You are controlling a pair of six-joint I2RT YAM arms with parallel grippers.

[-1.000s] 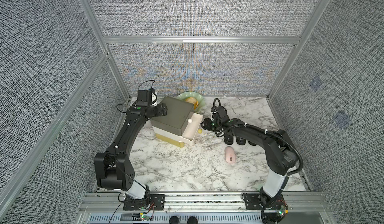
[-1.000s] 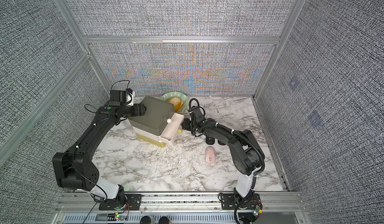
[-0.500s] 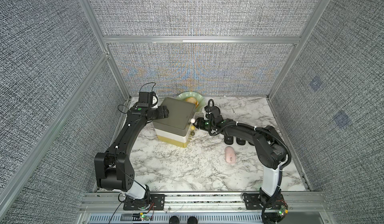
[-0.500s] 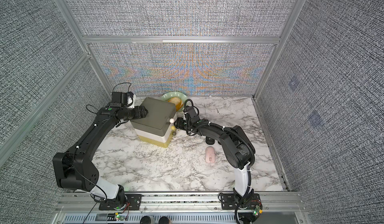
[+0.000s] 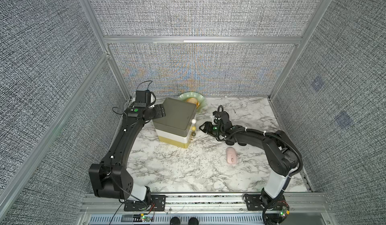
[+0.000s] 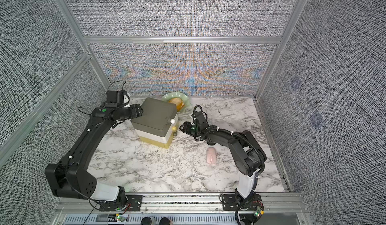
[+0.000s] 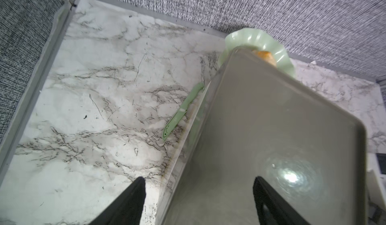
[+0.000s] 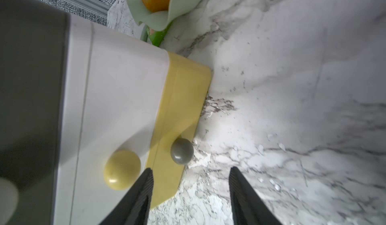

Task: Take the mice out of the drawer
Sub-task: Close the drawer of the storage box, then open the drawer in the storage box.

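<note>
The drawer chest (image 5: 177, 117) has a grey top, a white middle drawer (image 8: 117, 100) and a yellow bottom one, all pushed in flush. A pink mouse (image 5: 231, 158) lies on the marble to the right, also seen in a top view (image 6: 211, 155). Black mice (image 5: 230, 143) lie just behind it, mostly hidden under my right forearm. My right gripper (image 5: 201, 127) hangs open just in front of the knobs (image 8: 122, 169), holding nothing. My left gripper (image 5: 161, 113) is open at the chest's back left edge, one finger beside the wall and one over the top (image 7: 282, 140).
A pale green wavy plate (image 5: 200, 102) with orange food stands against the back wall behind the chest. A green knife (image 7: 181, 111) lies on the marble along the chest's left side. Mesh walls close in the table on three sides.
The white middle drawer, pulled out a second ago, is now pushed in. My right gripper followed it to the chest, then drew back a little. The left gripper stayed at the chest's back.
</note>
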